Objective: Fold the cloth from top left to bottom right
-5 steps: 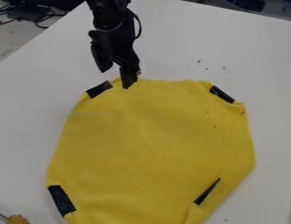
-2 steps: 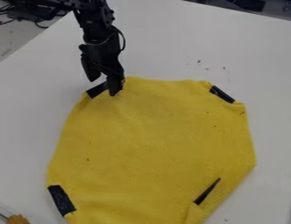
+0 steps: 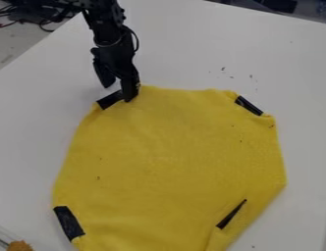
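The end effector (image 3: pixel 118 94), partly open and empty, has shifted to the cloth (image 3: pixel 172 157) at eleven o'clock, apparently ready to grasp.

A yellow cloth (image 3: pixel 169 157) lies spread, unfolded across its middle, with black patches at its corners

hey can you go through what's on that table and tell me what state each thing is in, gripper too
Yellow cloth: spread out, not folded across.
Gripper: open, at the cloth's upper-left corner.
Upper-left black patch: partly hidden by the gripper.
Upper-right black patch: exposed.
Lower-left black patch: exposed.
Lower-right black patch: showing as a narrow sliver.
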`<state>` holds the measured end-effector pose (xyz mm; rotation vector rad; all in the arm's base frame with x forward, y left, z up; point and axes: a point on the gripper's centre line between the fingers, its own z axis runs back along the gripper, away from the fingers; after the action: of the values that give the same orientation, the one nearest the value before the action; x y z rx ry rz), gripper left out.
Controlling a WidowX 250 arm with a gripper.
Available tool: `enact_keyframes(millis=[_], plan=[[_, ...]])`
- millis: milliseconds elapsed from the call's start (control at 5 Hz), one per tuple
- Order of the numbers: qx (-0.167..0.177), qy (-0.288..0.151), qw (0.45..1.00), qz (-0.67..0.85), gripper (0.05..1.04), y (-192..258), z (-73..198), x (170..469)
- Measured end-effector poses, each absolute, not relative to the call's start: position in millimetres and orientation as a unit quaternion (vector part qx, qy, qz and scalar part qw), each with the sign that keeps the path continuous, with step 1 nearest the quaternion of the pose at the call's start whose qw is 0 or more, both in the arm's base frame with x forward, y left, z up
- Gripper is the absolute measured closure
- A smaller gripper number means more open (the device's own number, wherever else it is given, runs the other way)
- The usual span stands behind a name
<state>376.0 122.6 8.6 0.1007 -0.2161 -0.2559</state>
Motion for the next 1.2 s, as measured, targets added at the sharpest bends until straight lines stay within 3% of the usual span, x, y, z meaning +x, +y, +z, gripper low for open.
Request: enact_keyframes(millis=[600,800,1000,1200], plan=[[0.051,-0.099,0.986,-0.123,0.863,122.7,7.2,373.1],[0.063,-0.095,0.985,-0.129,0.990,122.5,9.7,372.3],[0.086,-0.073,0.984,-0.139,1.024,122.8,27.0,368.4],[0.132,-0.080,0.972,-0.175,1.025,112.5,71.5,381.4]])
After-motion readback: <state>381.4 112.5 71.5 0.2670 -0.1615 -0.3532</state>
